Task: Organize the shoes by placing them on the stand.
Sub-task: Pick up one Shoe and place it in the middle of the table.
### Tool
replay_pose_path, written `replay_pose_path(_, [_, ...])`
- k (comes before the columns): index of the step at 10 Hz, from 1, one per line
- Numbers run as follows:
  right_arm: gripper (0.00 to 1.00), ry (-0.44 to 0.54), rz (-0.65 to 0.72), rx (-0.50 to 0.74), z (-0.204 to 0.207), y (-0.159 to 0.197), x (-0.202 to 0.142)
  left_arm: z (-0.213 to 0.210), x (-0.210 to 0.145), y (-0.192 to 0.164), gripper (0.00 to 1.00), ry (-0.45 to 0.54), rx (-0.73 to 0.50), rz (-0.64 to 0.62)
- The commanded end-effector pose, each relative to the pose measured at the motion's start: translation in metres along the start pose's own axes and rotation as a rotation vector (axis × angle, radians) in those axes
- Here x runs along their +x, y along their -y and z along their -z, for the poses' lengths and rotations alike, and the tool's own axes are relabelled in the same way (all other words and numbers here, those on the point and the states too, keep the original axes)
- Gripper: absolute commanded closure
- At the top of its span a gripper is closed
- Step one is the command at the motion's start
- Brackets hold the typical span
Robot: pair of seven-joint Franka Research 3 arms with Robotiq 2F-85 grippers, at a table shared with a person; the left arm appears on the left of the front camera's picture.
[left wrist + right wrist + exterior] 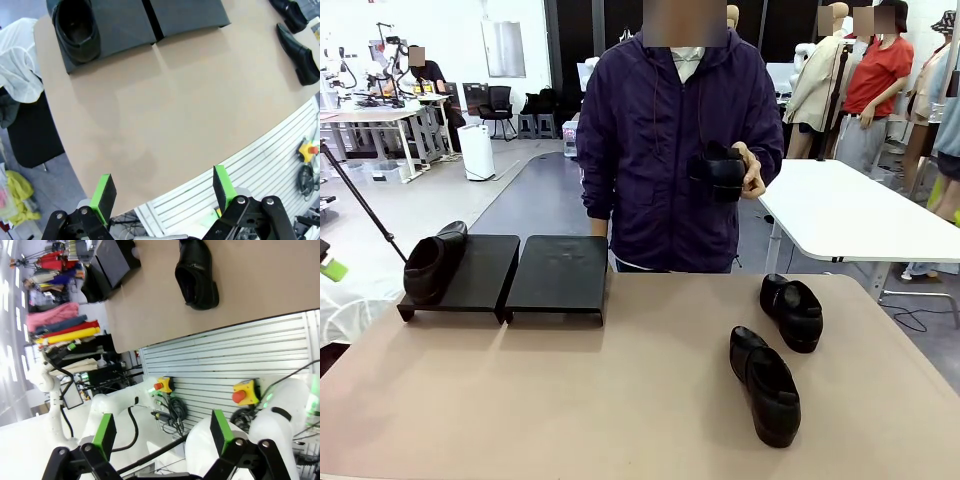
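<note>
My left fingers (105, 197) and right fingers (105, 437) both stand wide, holding nothing. One shoe (432, 265) sits on the stand's (560, 272) left platform (488, 268), its long axis near-to-far and its heel toward me. On the bench (570, 400) at right lie the near shoe (765, 385) and far shoe (792, 312) — glossy black slip-ons, toes away from me, skewed slightly left. The person's hand (752, 170) holds a fourth shoe (715, 172) at chest height — I cannot tell which way it points.
</note>
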State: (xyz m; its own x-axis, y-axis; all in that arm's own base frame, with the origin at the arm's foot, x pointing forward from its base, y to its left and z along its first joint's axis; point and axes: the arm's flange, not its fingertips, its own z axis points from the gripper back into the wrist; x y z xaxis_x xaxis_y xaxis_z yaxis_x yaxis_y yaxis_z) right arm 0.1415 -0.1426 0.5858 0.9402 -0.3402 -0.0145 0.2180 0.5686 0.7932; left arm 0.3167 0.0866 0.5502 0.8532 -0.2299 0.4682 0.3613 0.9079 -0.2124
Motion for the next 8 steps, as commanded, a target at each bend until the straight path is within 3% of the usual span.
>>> replay_pose_path(1, [0.0, 0.021, -0.012, -0.138, 0.021, -0.021, 0.005, 0.002, 0.0, 0.001, 0.0, 0.017, -0.007, -0.004])
replay_pose_path(4, [0.0, -0.102, -0.022, -0.366, 0.091, -0.051, 0.027, 0.002, 0.0, 0.001, 0.0, 0.017, -0.007, -0.004])
replay_pose_path(7, [0.0, -0.154, -0.005, -0.47, 0.11, -0.056, 0.019, 0.002, 0.0, 0.001, 0.0, 0.017, -0.007, -0.004])
replay_pose_path(8, [0.0, -0.061, 0.047, -0.516, 0.104, -0.057, 0.014, 0.002, 0.0, 0.001, 0.0, 0.017, -0.007, -0.004])
